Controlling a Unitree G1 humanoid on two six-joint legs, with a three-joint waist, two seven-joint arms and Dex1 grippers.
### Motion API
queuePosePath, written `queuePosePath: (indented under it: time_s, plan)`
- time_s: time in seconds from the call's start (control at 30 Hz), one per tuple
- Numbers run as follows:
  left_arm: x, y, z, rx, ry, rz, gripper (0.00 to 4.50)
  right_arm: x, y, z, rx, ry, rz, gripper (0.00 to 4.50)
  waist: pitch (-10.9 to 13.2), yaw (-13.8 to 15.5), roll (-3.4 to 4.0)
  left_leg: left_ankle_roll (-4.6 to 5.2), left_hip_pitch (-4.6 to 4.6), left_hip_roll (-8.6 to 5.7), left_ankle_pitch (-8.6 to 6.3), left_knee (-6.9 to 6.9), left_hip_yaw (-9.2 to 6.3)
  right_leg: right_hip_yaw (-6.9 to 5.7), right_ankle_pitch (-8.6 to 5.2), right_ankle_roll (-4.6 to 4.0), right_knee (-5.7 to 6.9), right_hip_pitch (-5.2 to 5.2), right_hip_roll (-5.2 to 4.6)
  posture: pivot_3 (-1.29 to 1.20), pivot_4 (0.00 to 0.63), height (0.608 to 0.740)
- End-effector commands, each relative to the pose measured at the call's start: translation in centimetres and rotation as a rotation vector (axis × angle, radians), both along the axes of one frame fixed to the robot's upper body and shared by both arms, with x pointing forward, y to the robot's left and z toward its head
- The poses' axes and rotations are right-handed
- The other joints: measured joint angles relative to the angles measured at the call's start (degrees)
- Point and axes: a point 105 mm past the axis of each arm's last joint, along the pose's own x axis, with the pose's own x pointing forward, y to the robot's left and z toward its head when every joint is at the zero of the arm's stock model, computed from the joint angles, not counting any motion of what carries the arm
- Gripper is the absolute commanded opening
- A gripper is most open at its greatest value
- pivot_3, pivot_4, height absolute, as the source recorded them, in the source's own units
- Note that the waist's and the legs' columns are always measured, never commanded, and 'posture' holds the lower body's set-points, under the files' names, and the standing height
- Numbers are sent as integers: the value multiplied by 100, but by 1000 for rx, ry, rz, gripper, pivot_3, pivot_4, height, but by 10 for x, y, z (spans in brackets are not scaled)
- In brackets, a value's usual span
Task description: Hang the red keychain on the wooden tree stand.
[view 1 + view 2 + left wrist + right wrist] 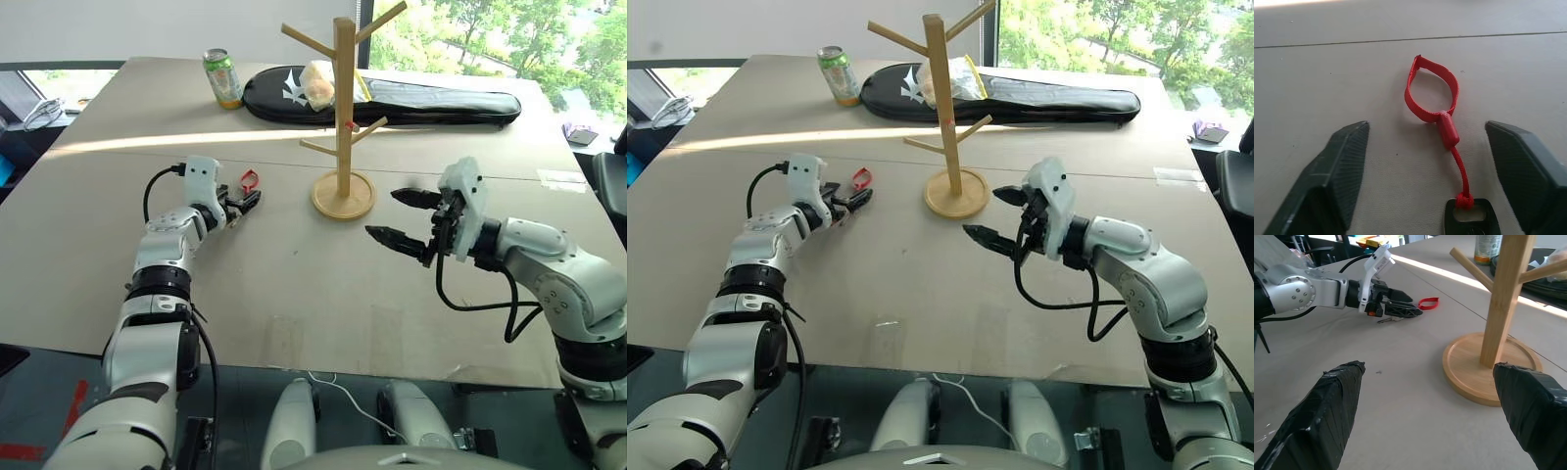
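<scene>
The red keychain [1430,90] lies flat on the table, its loop pointing away from my left gripper and its small key [1471,220] closest to the wrist. My left gripper [245,203] is low over the table and open. Its fingers [1342,161] stand on either side of the cord and key without touching them. The wooden tree stand [343,117] stands upright at mid-table, to the right of the keychain. My right gripper [382,212] hovers open beside the stand's round base [1484,377], pointing left, with nothing between its fingers.
A green can [222,77] stands at the far left of the table [294,294]. A long black bag [421,103] with a wrapped packet [318,85] on it lies behind the stand. A seam crosses the tabletop behind the keychain.
</scene>
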Motion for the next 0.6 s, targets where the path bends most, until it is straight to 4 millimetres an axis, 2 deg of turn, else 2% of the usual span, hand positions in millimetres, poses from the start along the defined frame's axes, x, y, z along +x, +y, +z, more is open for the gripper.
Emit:
queuePosePath:
  time_s: [0.03,0.07,0.13,0.2,0.43,0.6]
  plan:
    - [-3,-9,-8,-14,21,-5,2295,-5,-4,15,13,-61,-4,4500,0,6,0,0,-1,0,0,0,0,0,0,0,0,0,0,0,150,740]
    - [-4,-10,-9,-15,24,-5,2025,-4,-5,16,13,-62,-6,4500,0,8,0,0,-1,0,0,0,0,0,0,0,-1,0,0,0,150,740]
    - [-4,-12,-10,-17,25,-4,1152,-4,-6,16,12,-62,-10,4500,0,14,0,0,0,0,0,0,0,0,0,0,0,0,-1,0,150,740]
    - [-5,-11,-10,-18,27,2,82,-2,-7,16,9,-61,-13,4500,0,18,0,0,0,0,0,0,-1,0,0,0,0,1,-1,0,150,740]
    - [-6,-5,-4,-19,-6,19,82,5,-14,10,-20,-56,-50,4500,0,9,0,0,0,0,0,1,0,0,0,0,-1,1,-1,0,150,740]
    - [-11,-14,40,23,-226,-58,82,2,-13,17,-21,-72,-34,4500,1,-10,-1,0,-2,1,0,0,0,0,0,0,-3,0,0,0,150,740]
